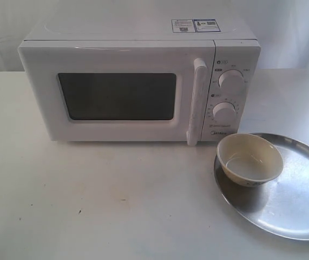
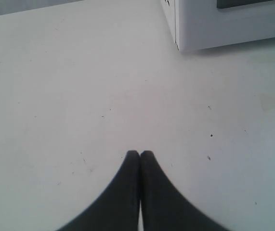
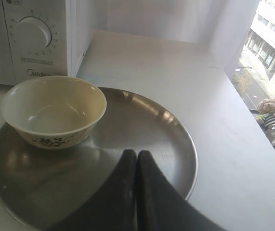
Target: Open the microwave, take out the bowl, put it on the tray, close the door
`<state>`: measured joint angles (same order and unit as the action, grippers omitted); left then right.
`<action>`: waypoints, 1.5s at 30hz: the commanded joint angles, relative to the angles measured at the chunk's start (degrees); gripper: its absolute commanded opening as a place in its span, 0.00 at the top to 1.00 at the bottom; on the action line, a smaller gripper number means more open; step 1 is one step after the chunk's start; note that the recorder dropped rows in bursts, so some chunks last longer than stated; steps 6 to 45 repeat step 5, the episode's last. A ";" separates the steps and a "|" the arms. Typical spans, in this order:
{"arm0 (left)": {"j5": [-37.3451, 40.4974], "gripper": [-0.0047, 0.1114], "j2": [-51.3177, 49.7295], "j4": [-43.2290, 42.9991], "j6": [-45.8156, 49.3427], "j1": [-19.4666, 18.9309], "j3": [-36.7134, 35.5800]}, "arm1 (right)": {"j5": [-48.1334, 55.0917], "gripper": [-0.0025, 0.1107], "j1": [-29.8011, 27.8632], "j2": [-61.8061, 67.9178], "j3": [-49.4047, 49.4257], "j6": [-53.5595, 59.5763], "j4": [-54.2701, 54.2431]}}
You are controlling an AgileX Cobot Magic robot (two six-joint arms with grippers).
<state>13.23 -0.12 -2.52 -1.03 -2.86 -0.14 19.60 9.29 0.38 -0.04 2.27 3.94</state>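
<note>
The white microwave (image 1: 138, 81) stands at the back of the table with its door (image 1: 116, 95) shut and the bar handle (image 1: 196, 100) upright. The cream bowl (image 1: 249, 159) sits upright and empty on the left part of the silver tray (image 1: 295, 206), in front of the dials. In the right wrist view the bowl (image 3: 54, 110) rests on the tray (image 3: 151, 130) and my right gripper (image 3: 136, 153) hovers over the tray, shut and empty. My left gripper (image 2: 139, 154) is shut and empty above bare table, near the microwave's corner (image 2: 185, 24). Neither gripper shows in the exterior view.
The white table (image 1: 89, 200) stretches in front of the microwave. A window ledge with a small teddy bear (image 3: 272, 113) lies beyond the table's edge in the right wrist view. A pale curtain hangs behind the microwave.
</note>
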 commanded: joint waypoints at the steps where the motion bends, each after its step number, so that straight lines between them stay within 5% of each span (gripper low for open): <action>1: 0.10 0.96 0.12 0.32 -0.20 0.24 0.14 | 0.02 0.98 -0.29 -0.38 0.04 -0.12 0.37; 45: 0.10 0.96 0.12 0.32 -0.20 0.24 0.14 | 0.02 0.98 -0.29 -0.38 0.04 -0.12 0.37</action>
